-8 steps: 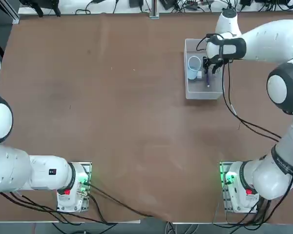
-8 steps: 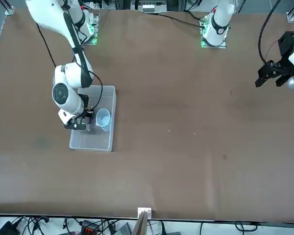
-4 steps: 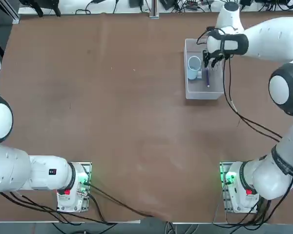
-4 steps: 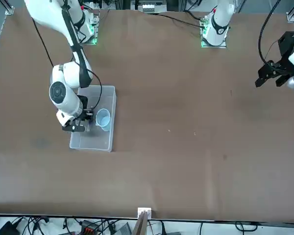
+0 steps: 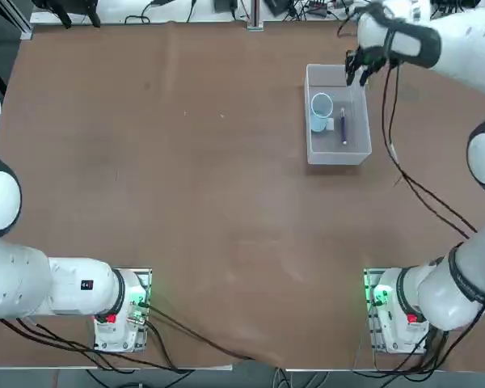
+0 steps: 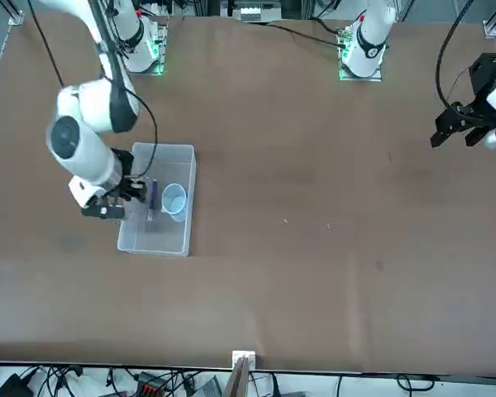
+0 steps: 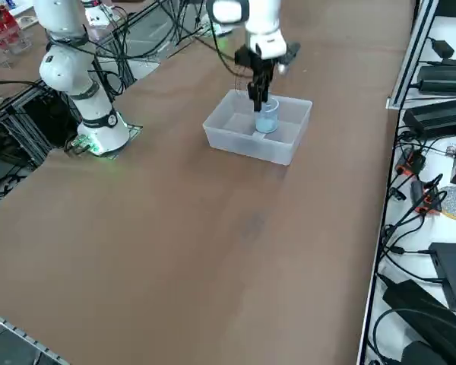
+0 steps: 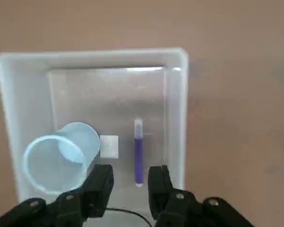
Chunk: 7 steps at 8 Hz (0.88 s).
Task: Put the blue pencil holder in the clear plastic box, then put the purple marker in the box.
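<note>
The clear plastic box [image 5: 338, 158] stands at the far right of the table. Inside it the blue pencil holder [image 5: 321, 110] stands upright, and the purple marker [image 5: 343, 129] lies flat beside it. A small white label [image 8: 109, 146] sits between them. My right gripper [image 5: 356, 69] hangs raised over the box's far end, open and holding nothing. In the wrist view its fingers [image 8: 100, 183] are apart above the marker [image 8: 138, 152] and the holder [image 8: 57, 160]. The front view shows the gripper [image 6: 126, 192] beside the box [image 6: 153, 241], with the holder [image 6: 174, 201] and marker [image 6: 152, 198] inside.
Brown tabletop surrounds the box on all sides. Cables and equipment line the table's far edge [image 5: 250, 16] and the bench at the robot's right [image 7: 441, 114]. The right arm's cable [image 5: 404, 182] trails over the table near the box.
My right gripper has risen out of the box and moved toward its far end. The marker stays lying in the box beside the holder.
</note>
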Tool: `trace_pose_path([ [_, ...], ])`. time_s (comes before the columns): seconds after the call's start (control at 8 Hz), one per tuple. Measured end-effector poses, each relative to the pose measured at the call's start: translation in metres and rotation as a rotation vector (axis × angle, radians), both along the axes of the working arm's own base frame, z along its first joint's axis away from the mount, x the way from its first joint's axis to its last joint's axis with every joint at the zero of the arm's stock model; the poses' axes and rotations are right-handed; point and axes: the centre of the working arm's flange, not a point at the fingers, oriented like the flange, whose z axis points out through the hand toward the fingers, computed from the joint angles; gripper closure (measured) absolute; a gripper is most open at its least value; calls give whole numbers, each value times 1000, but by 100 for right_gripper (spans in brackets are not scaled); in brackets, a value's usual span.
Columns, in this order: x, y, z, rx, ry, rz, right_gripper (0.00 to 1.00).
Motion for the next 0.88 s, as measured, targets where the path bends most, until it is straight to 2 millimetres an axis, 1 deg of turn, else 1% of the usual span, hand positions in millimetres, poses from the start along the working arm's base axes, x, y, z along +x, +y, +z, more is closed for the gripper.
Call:
trace_pose_path([
  [0.12,8,-20,36,4,13,-2,41],
  [0.25,13,-42,68,8,20,8,36],
  [0.38,17,-65,93,12,21,25,20],
  [0.5,19,-86,112,15,19,40,11],
  [0.62,20,-97,127,17,13,47,8],
  [0.75,20,-100,139,18,0,49,3],
  [0.88,18,-100,150,20,-16,50,1],
])
